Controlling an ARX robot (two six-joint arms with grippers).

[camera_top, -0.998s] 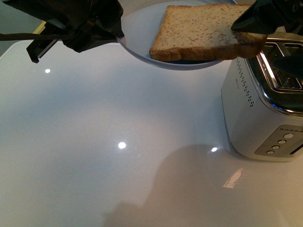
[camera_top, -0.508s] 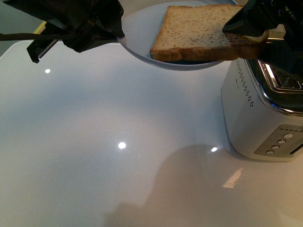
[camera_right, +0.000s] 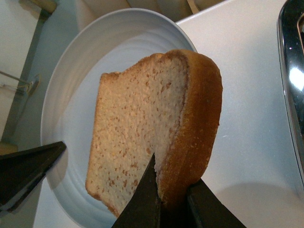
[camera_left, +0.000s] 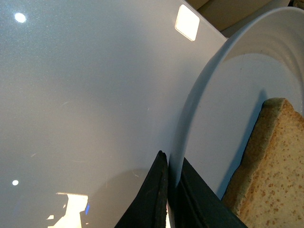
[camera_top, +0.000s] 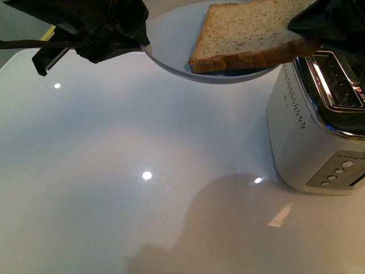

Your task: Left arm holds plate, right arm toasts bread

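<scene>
**A:** What have the right jaws got?

**B:** The right arm (camera_right: 173, 183) has its jaws closed on the bread (camera_right: 156, 123), pinching the crust edge at the lower middle of its wrist frame.

**A:** And the left?

**B:** The left arm (camera_left: 172, 164) has its jaws clamped across the rim of the plate (camera_left: 199, 95), holding it off the table (camera_top: 142, 171).

**A:** How does the slice lie?

**B:** Over the plate, upper right in the front view, tilted but nearer flat than upright. I can't tell if its far corner touches the plate.

**A:** The toaster?

**B:** The toaster (camera_top: 319, 125) stands just below and right of the right jaws. Its slots (camera_top: 342, 80) run up the frame. I'd judge the slice must turn on edge, along a slot.
</scene>
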